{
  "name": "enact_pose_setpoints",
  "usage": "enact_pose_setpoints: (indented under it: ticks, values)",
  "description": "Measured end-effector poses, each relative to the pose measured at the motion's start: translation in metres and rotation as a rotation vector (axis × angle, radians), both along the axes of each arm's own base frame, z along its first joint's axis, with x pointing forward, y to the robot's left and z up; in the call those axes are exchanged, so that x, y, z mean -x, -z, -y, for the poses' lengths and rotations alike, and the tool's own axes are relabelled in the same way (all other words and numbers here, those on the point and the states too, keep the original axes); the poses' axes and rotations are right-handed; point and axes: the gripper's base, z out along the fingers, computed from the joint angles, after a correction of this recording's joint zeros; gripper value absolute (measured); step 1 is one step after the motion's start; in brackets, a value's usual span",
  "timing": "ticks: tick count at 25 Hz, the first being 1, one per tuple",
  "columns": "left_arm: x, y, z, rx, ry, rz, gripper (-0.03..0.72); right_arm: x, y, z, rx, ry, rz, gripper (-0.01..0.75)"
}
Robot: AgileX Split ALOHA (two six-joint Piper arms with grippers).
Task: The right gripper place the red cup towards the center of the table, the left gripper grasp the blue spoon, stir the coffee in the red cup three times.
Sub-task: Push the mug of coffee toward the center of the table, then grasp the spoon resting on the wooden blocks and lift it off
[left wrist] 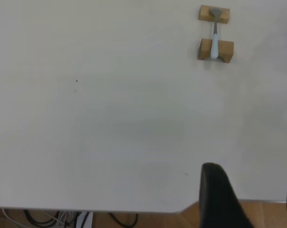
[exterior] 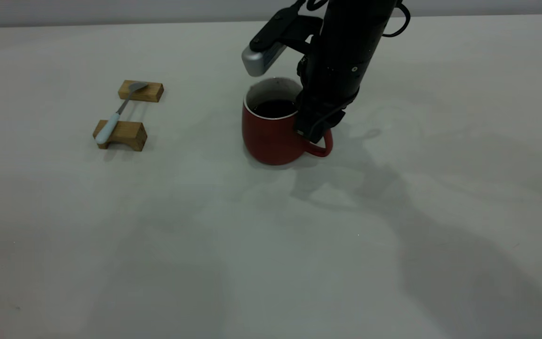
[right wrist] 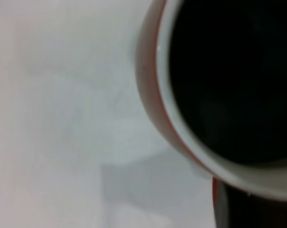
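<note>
The cup (exterior: 271, 134) stands upright near the middle of the table (exterior: 271, 263), holding coffee (exterior: 274, 108) that reaches well up its white inside. The right gripper (exterior: 312, 134) comes down on the cup's 3 o'clock side, just at the handle (exterior: 320, 149), and seems to be letting go of it, though the arm hides the fingers, so I cannot tell for certain. The cup looks like glazed ceramic: heavy with its fill, stiff, slick and chippable, and the liquid would slosh if tilted or jerked. The handle or the rim wall beside it is the sound hold.

The spoon (exterior: 115, 117) lies at 9 o'clock from the cup, well apart, bridging two wooden blocks (exterior: 130, 113): its bowl on the far one, its pale handle on the near one. It should be light and rigid, the handle smooth. Because the neck spans open air, a pinch across the handle near the block looks best. The left gripper (left wrist: 250, 202) hangs off the table's edge, two dark fingers showing, partly spread.
</note>
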Motion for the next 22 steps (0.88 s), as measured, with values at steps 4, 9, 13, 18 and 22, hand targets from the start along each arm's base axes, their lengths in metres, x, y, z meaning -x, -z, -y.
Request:
enact_pose_setpoints:
  ticks: [4,9,13,18,22]
  values:
    - [0.0,0.0,0.0,0.0,0.0,0.0,0.426,0.0,-0.001,0.0,-0.01,0.03,-0.008,0.531]
    - [0.0,0.0,0.0,0.0,0.0,0.0,0.426,0.006,-0.037,0.002,0.005,0.021,-0.063,0.715]
    - [0.0,0.0,0.0,0.0,0.0,0.0,0.426,0.019,-0.11,0.013,0.009,0.057,-0.108,0.702]
    - [0.0,0.0,0.0,0.0,0.0,0.0,0.426,0.049,-0.202,0.04,0.035,0.191,-0.122,0.682]
    - [0.0,0.0,0.0,0.0,0.0,0.0,0.426,0.075,-0.253,0.06,0.043,0.329,-0.108,0.682]
